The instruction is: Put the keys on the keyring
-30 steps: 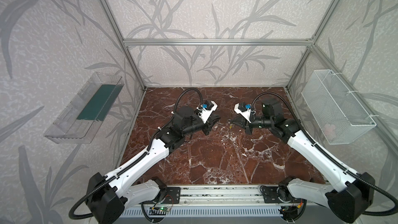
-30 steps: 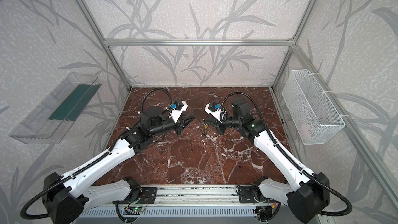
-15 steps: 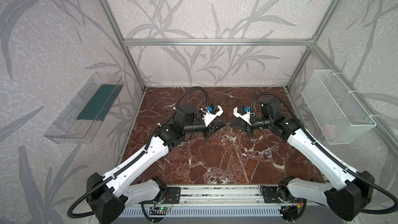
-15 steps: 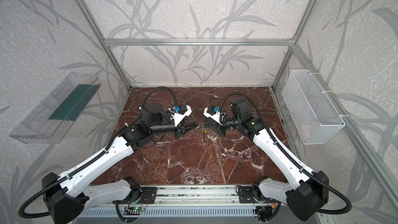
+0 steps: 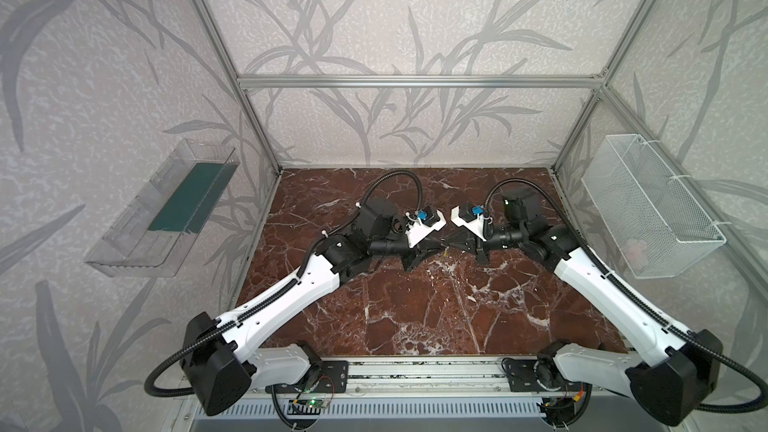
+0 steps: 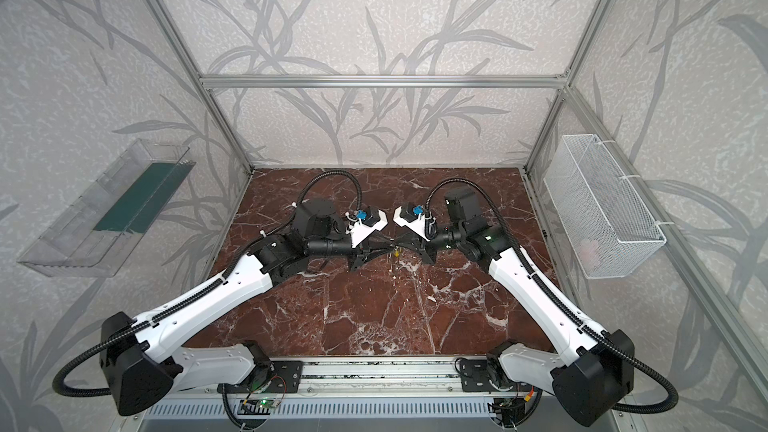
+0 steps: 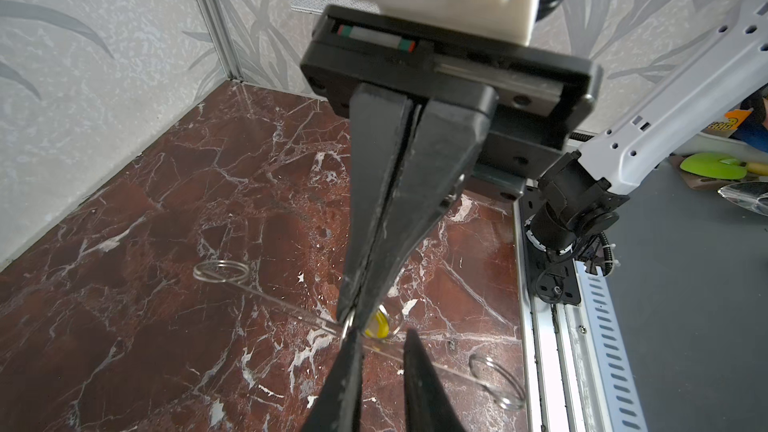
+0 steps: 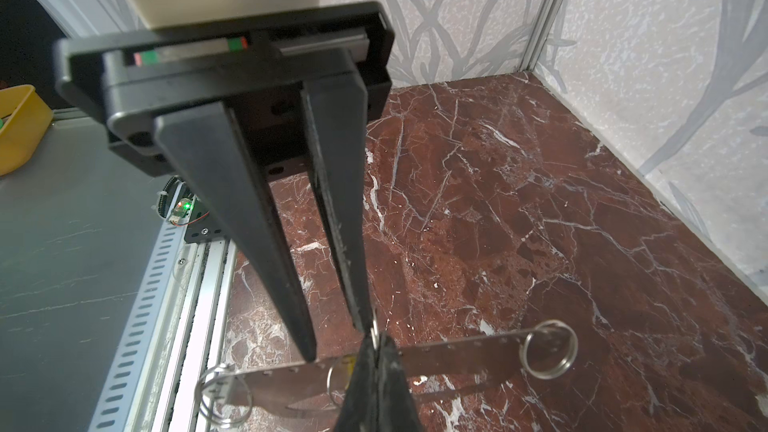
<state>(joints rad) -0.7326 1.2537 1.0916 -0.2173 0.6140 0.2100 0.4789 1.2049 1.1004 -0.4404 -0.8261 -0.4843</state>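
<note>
Centre of the marble surface (image 5: 415, 305), towards the far side. The two end effectors are now met tip to tip, where a clear gap is recorded a second ago. That gap is closed almost wholly by the left arm, which is swung in to the right. The right arm is shifted only slightly to the left.

Right end effector (image 7: 352, 315): jaws pressed fully together, with the thin silver keyring (image 8: 374, 328) pinched at the very tips. Its yellow tag (image 7: 376, 324) is seen just beside the grip.

Left end effector (image 8: 337, 338): fingers held a little apart, nothing seen clamped between them. One fingertip is laid against the keyring. The other is brought down to the edge of the beige key piece (image 8: 465, 351).

The beige key piece is stretched near to far directly under the meeting point, and tiny holes are visible along its rim. Other split rings (image 8: 552, 372) are noted at its ends. Whether it is resting on the surface or lifted slightly cannot be told.

Judgement: the approach is finished and the threading step is entered. The keyring is not seen passed through any hole, so the task is counted as not yet done. Fine alignment is called for next, since the ring's split must be brought to a rim hole. A slip of the thin ring from the closed tips is judged the likely risk.
</note>
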